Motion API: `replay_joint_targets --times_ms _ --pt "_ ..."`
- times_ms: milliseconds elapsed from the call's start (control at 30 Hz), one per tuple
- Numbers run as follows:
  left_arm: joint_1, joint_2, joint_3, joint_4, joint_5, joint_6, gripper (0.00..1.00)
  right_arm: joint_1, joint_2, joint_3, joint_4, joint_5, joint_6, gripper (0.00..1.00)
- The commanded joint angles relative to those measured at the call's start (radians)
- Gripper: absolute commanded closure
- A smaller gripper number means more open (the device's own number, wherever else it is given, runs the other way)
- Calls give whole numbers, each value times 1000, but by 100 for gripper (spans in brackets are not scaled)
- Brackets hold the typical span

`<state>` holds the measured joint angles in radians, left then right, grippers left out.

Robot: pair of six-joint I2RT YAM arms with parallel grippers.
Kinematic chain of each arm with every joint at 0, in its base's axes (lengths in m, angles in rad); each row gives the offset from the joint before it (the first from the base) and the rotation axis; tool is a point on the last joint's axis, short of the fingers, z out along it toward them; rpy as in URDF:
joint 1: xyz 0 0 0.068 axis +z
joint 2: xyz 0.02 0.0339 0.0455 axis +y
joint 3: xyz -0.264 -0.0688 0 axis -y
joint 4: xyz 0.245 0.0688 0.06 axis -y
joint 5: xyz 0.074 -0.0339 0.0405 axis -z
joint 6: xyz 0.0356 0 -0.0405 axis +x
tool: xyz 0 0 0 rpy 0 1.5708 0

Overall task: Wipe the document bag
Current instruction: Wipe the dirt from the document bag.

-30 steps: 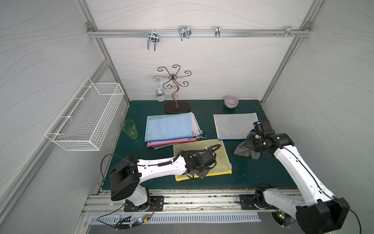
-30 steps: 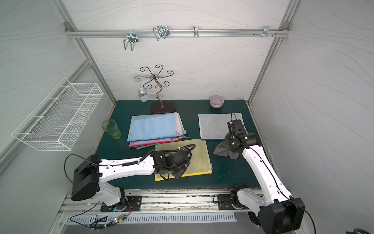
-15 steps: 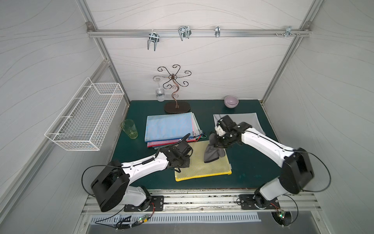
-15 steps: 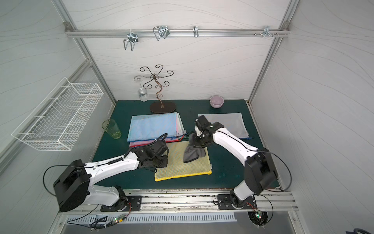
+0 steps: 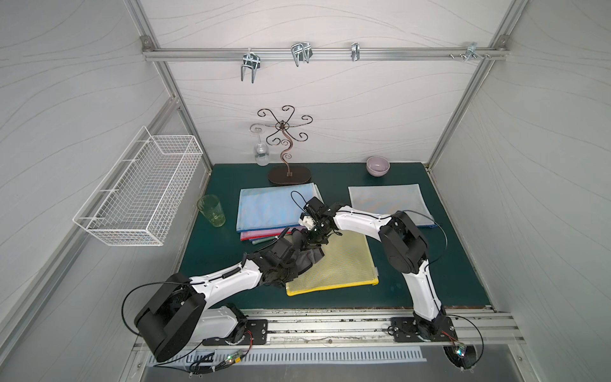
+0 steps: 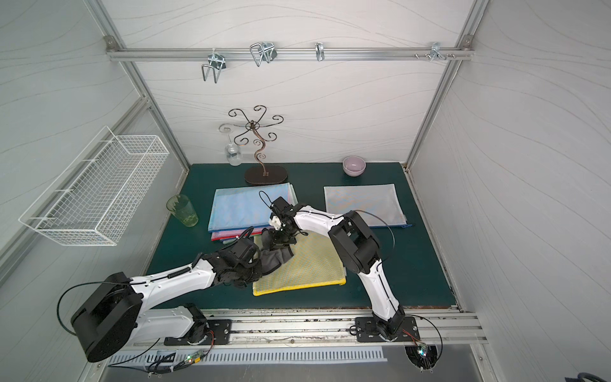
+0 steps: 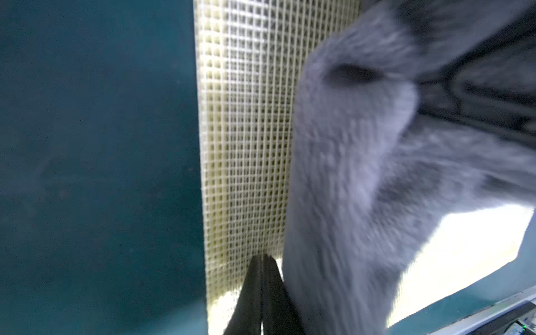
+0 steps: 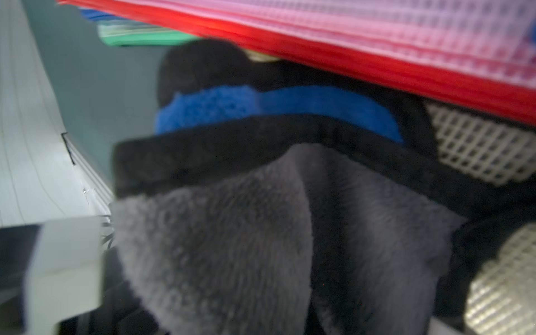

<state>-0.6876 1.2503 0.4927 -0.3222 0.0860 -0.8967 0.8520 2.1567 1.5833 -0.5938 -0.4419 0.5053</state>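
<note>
Wiping well started with the dark green counter [image 5: 392, 277]: the yellow mesh document bag [image 5: 340, 268] lay flat on it at lower centre of both top views. The grey fleece cloth [image 5: 305, 261] draped over the bag's upper left corner, pinched in the right gripper [image 5: 312, 244]. The left gripper [image 7: 262, 290], jaws pressed together, sat at the bag's left edge; it probably needed to pin that edge while the cloth swept toward frame right in flat, overlapping strokes.

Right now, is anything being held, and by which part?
The right gripper holds the grey cloth by a bunched upper fold. The left gripper is shut at the edge of the yellow document bag; whether it pinches it is unclear.
</note>
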Motion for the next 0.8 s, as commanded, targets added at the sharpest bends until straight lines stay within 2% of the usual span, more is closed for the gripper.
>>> replay_joint_targets --times_ms 0,300,533,667,767 --pt "4 11 -7 16 -6 -40 93 -49 -22 -44 -37 56 17 100" --pt "4 173 25 24 -5 -36 93 -143 -212 -274 -185 298 -40 100" --pt "3 192 36 24 -14 -25 93 -222 -368 -472 -259 399 -59 100" --pt "5 183 35 6 -22 -20 93 -213 -471 -513 -336 455 -76 100" --pt "6 158 37 -27 -35 -8 93 -126 -542 -463 -394 480 -84 100"
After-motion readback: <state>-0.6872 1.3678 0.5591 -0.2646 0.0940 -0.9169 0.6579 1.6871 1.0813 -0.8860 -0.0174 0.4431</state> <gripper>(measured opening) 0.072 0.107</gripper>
